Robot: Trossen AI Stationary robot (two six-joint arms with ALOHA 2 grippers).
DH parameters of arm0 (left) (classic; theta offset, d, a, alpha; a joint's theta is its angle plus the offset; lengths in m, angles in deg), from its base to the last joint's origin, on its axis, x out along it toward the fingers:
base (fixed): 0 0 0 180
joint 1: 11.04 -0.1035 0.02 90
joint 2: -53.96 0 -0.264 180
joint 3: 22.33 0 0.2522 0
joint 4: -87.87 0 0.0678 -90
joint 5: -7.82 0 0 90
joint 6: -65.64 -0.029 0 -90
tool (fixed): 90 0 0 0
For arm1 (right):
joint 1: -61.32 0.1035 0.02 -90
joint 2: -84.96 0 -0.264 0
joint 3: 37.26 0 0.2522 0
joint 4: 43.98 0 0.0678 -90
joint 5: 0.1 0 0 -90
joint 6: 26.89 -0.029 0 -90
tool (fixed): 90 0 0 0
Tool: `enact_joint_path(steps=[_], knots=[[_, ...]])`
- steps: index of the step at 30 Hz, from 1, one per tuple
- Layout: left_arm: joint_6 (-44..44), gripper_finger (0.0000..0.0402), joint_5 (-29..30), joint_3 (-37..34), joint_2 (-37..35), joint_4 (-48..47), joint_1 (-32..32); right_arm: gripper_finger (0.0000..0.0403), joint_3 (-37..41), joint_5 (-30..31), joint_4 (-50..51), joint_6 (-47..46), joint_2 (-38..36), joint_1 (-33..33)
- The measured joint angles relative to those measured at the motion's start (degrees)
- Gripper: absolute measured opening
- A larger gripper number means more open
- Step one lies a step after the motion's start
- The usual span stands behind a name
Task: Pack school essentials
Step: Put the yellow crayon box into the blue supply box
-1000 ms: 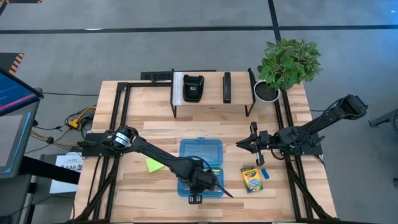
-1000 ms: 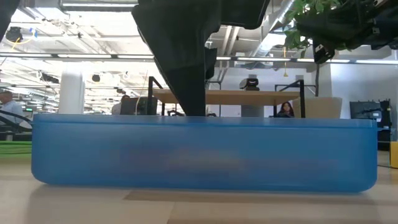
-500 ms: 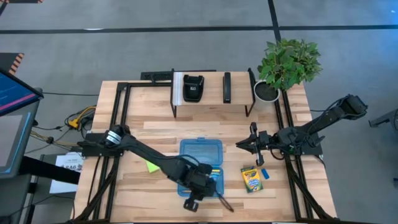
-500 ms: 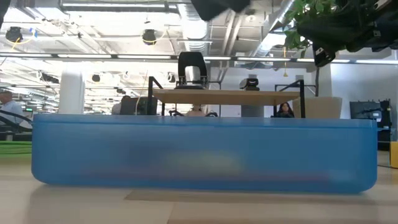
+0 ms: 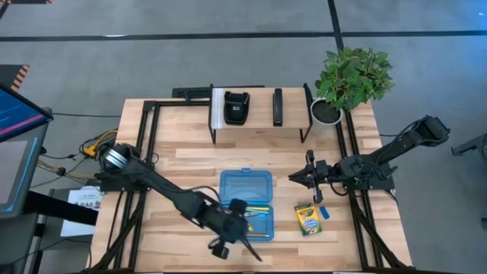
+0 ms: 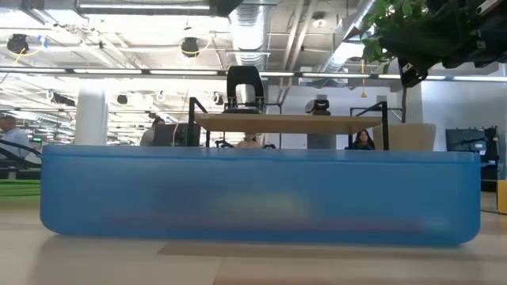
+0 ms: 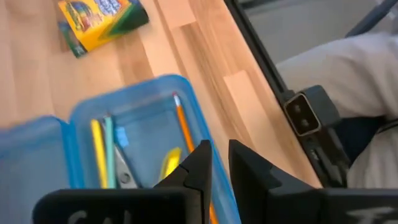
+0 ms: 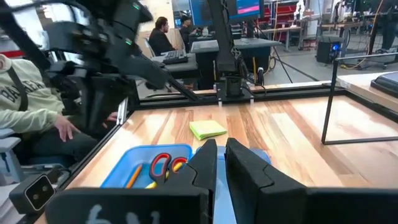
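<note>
overhead: left tool (image 5: 242, 237) over the blue case's (image 5: 245, 183) near edge, pencils (image 5: 259, 208) inside; crayon box (image 5: 307, 218) and blue eraser (image 5: 324, 214) on bench (image 5: 190, 164) beside it. right tool (image 5: 307, 177) waits nearby. low view: case wall, shelf and right arm behind. left wrist: fingers (image 7: 202, 163) nearly closed, empty. right wrist: fingers (image 8: 204, 157) near-closed, empty; scissors (image 8: 160, 165) in case, sticky pad (image 8: 208, 129) beyond.

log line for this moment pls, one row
left gripper: above near edge of blue case, nothing held | right gripper: waiting right of case | in case: scissors, pencils | out: crayon box, sticky-note pad
</note>
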Motion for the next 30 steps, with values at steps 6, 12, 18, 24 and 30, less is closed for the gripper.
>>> enact_joint_path(steps=[6,12,18,24,30], knots=[[4.4,0.0019,-1.0,-20.9,-13.1,19.5,-0.3,0.0054,0.0,0.0,-0.3,0.0,0.0,0.0],[5.0,0.0013,3.2,-38.7,-27.4,36.2,-0.3,0.0054,-0.3,0.0,-0.8,0.0,-1.1,0.0],[2.3,0.0014,7.1,-50.7,-38.6,51.9,-0.3,0.0054,-5.5,0.0,8.1,-1.3,-2.5,0.0],[-2.0,0.0014,7.2,-55.7,-43.5,58.7,-0.3,0.0054,-17.3,0.0,33.0,-7.0,-2.6,0.0],[-3.1,0.0014,8.1,-55.7,-44.3,59.1,-0.4,0.0056,-26.3,-2.4,49.2,-15.3,-1.8,0.0]])
